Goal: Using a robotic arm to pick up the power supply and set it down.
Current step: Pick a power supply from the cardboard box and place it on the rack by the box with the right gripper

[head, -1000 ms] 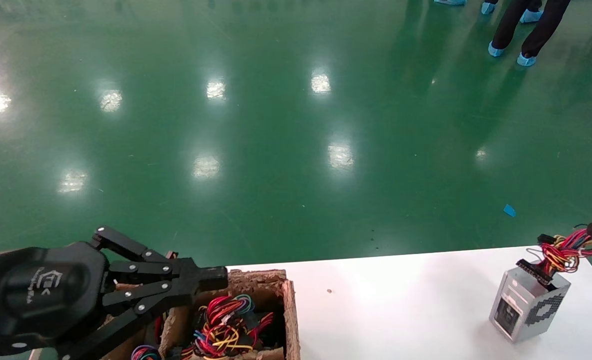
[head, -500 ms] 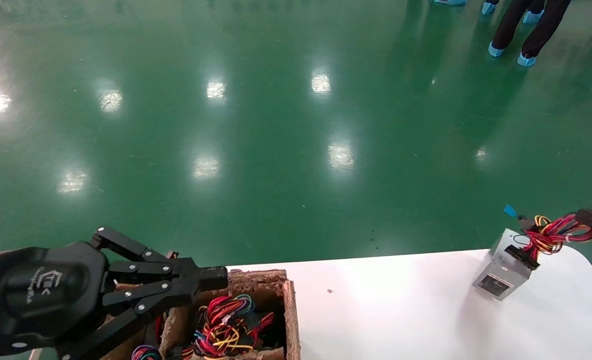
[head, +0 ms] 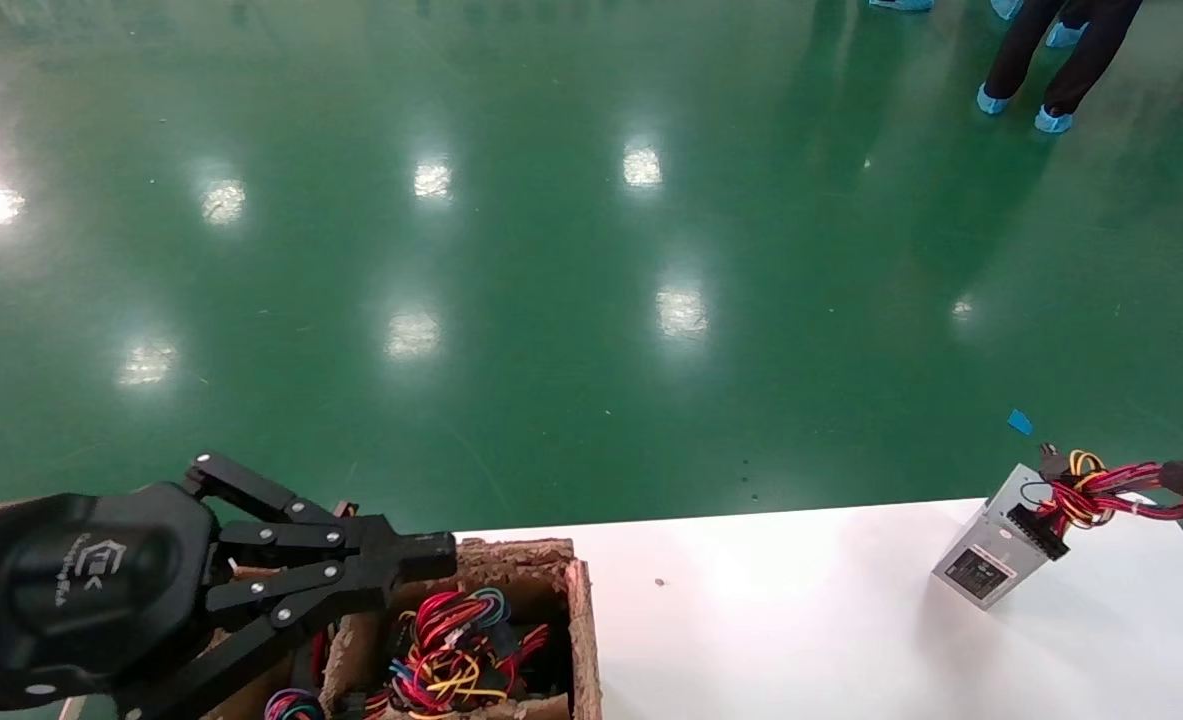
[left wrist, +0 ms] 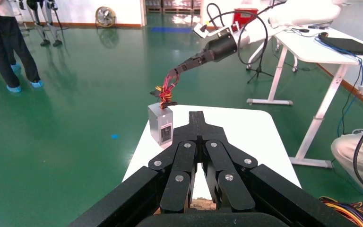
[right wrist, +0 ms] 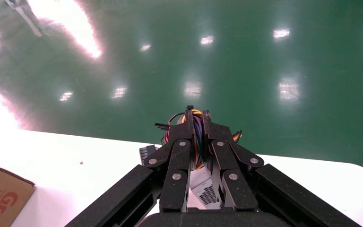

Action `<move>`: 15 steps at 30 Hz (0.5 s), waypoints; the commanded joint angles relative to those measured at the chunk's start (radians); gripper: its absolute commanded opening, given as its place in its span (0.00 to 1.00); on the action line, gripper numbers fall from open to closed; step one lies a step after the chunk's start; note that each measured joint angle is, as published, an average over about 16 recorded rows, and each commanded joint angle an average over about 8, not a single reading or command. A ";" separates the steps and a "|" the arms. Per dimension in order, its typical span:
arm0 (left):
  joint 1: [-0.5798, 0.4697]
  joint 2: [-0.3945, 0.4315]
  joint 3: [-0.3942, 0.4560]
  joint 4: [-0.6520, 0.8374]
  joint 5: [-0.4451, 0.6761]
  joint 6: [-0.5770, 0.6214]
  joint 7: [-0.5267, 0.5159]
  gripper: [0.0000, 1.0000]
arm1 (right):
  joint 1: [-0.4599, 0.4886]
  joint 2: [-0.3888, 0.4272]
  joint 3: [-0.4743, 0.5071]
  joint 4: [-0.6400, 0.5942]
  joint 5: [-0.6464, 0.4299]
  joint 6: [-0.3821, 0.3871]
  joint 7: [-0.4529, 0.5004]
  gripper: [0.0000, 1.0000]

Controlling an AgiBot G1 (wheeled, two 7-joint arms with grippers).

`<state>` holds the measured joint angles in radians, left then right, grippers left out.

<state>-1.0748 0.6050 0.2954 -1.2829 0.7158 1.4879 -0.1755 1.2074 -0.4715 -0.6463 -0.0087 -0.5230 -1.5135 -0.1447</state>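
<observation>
While mostly hidden overhead, right gripper [right wrist: 196, 124] fingers [right wrist: 207, 124] pinch power supply [head: 991, 553] wires [right wrist: 198, 137].

The left gripper [left wrist: 197, 124] fills the near part of the left wrist view, its black fingers pressed together. Beyond its tip, the power supply [left wrist: 160, 125] stands on the white table [left wrist: 246, 130] near its far corner. The right gripper [left wrist: 174, 74] pinches the wire bundle [left wrist: 164, 91] above the box.

White table [head: 801, 620] bearing power supply [head: 991, 555]
</observation>
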 commanded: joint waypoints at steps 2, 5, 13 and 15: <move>0.000 0.000 0.000 0.000 0.000 0.000 0.000 0.00 | 0.000 0.005 -0.001 0.003 -0.001 0.003 -0.003 0.19; 0.000 0.000 0.000 0.000 0.000 0.000 0.000 0.00 | 0.000 0.008 -0.004 0.005 -0.005 0.005 -0.002 0.57; 0.000 0.000 0.001 0.000 -0.001 0.000 0.000 0.00 | -0.012 0.019 -0.008 0.002 -0.012 -0.007 0.007 1.00; 0.000 0.000 0.001 0.000 -0.001 0.000 0.000 0.00 | -0.018 0.022 -0.008 0.000 -0.011 -0.013 0.010 1.00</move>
<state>-1.0750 0.6047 0.2963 -1.2829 0.7153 1.4875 -0.1751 1.1877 -0.4491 -0.6522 -0.0104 -0.5316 -1.5261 -0.1346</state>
